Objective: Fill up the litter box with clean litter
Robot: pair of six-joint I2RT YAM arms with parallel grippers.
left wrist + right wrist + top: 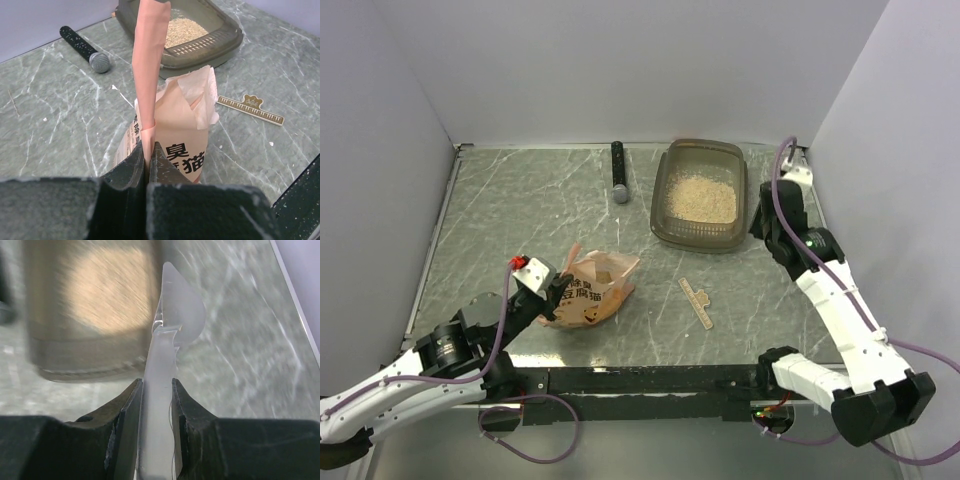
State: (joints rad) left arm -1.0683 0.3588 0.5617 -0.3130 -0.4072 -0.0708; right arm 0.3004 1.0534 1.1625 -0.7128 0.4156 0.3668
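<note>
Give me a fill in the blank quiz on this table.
The left fingers are shut on the orange-pink ____.
The clear scoop is held by the ____ arm.
The litter box already holds some ____.
The microphone lies ____ of the litter box.
Missing words: pouch, right, litter, left.

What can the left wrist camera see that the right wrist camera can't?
Only the left wrist view: the orange-pink cat litter pouch, a pink strip of it pinched in the left jaws, a microphone and a small gold ruler. Only the right wrist view: a clear plastic scoop held in the right jaws. Both: the litter box with beige litter inside, blurred in the right view, and the marbled table.
</note>
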